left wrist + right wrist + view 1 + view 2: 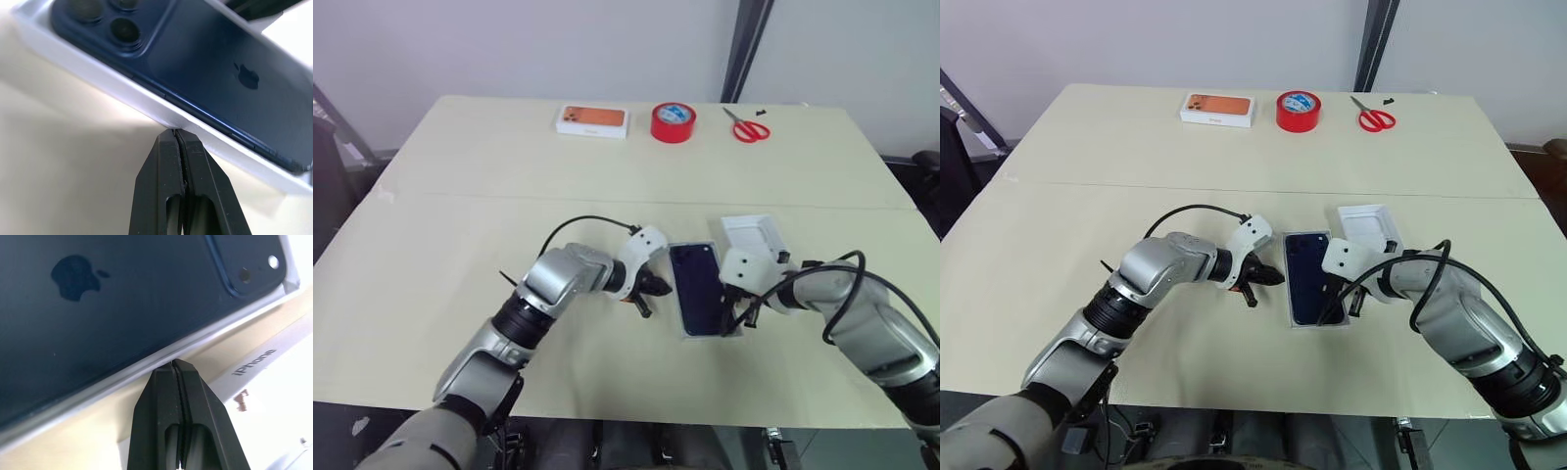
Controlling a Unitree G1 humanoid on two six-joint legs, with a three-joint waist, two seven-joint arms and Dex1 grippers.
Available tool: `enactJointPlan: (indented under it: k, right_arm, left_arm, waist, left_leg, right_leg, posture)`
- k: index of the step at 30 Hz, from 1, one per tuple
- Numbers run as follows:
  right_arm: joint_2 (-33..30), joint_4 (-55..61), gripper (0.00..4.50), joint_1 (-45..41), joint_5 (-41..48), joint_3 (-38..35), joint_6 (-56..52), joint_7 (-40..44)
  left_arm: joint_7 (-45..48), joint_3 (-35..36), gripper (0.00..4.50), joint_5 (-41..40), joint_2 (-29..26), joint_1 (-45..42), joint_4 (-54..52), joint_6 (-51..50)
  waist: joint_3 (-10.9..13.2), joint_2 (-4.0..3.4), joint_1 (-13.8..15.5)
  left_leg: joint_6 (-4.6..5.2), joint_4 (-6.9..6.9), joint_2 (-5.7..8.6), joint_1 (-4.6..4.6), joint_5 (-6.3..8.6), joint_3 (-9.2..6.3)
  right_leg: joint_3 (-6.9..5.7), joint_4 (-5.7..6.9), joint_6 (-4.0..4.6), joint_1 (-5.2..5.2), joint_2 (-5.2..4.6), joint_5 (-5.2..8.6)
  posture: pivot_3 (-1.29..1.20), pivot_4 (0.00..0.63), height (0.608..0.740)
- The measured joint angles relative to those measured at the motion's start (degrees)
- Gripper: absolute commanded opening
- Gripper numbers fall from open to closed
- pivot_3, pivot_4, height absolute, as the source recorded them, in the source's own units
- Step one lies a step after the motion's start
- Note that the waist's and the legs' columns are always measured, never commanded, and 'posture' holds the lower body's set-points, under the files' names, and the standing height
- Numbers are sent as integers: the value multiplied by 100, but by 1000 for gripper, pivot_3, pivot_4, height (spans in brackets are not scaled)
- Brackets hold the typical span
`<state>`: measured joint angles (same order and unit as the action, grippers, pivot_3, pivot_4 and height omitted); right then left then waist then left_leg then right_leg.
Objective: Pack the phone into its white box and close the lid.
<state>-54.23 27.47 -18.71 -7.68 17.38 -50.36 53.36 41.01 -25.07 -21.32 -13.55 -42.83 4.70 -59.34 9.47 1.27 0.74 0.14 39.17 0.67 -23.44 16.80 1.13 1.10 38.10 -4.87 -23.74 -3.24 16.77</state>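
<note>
Phone (696, 286): lies back-up in the white box (146, 105) on the near half of the table (460, 245), between the two grippers. Its long axis runs roughly from the far edge of the table toward the near edge, leaning slightly to the right at the near end.

Phone, heading: in the right wrist view the camera cluster sits at the end of the phone toward the lid; that end is the far one.

Phone, appearance: slim, dark navy-blue, rounded corners; a darker logo shows mid-back and round lenses sit in a raised corner patch.

White box: shallow white tray, its low rim showing as a thin pale border around the phone.

Lid (754, 235): white, lying on the table just beyond and to the right of the box, close behind the right arm's wrist housing; grey lettering shows on one side wall in the right wrist view.

Left gripper (175, 134): fingers pressed together, nothing between them; the tips meet the outer wall of the box on its left long side.

Right gripper (172, 366): fingers likewise pressed together and empty; the tips sit at the box rim on its right long side, beside the lid.

Far edge of the table: white box with orange print (593, 120), red tape roll (673, 122), red-handled scissors (746, 125), all well apart from the phone.
</note>
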Motion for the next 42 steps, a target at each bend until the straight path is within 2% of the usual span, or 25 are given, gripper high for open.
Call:
enactJointPlan:
  k: [7, 22, 25, 29, 35, 42]
  right_arm:
    - [-119, 70, 0, 136, 12, -105, -41, 20]
    - [-244, 65, 0, 273, 112, -260, 65, 56]
    - [-323, 94, 871, 277, 351, -498, -58, 183]
    - [-390, 287, 2891, 286, 879, -1198, -499, 392]
    - [-474, 331, 2891, 143, 1553, -2023, -1385, 398]
    - [434, 187, 2891, -369, 2003, -2054, -3229, -501]
  left_arm:
    - [39, -24, 97, 276, 222, -94, 179, 133]
    - [220, -70, 97, 392, 284, -106, 189, 131]
    - [218, -8, 9, 396, 256, -105, 199, 144]
    - [249, 296, 9, 364, 14, -101, 59, 251]
    - [534, 701, 9, 198, -594, 468, -711, 676]
    - [1319, 1150, 9, 79, -1253, 1503, -1688, 2644]
  waist:
    - [0, 0, -2]
    - [0, 0, -1]
    - [0, 0, -4]
    - [0, -1, -30]
    - [-1, -3, -28]
    - [-5, -10, -36]
  left_leg:
    - [0, 0, 0, 0, 0, 0]
    - [0, 0, 0, 0, 0, 0]
    - [0, 0, 0, 0, 0, -1]
    - [0, -1, -4, 1, 0, -1]
    - [-1, -3, -8, 3, 0, -2]
    - [-4, -11, -8, 1, 0, 0]
  right_leg:
    - [-1, 1, -1, 0, 0, 0]
    - [-1, 1, -2, 0, 0, -1]
    - [-1, 1, -3, -1, 1, -1]
    - [0, 5, -3, -3, 2, -1]
    - [0, 5, -3, -3, 1, -1]
    - [2, 3, 0, -10, -7, -2]
  posture:
    - [0, 150, 725]
    - [0, 150, 725]
    - [0, 150, 725]
    - [0, 150, 725]
    - [0, 150, 725]
    - [0, 150, 725]
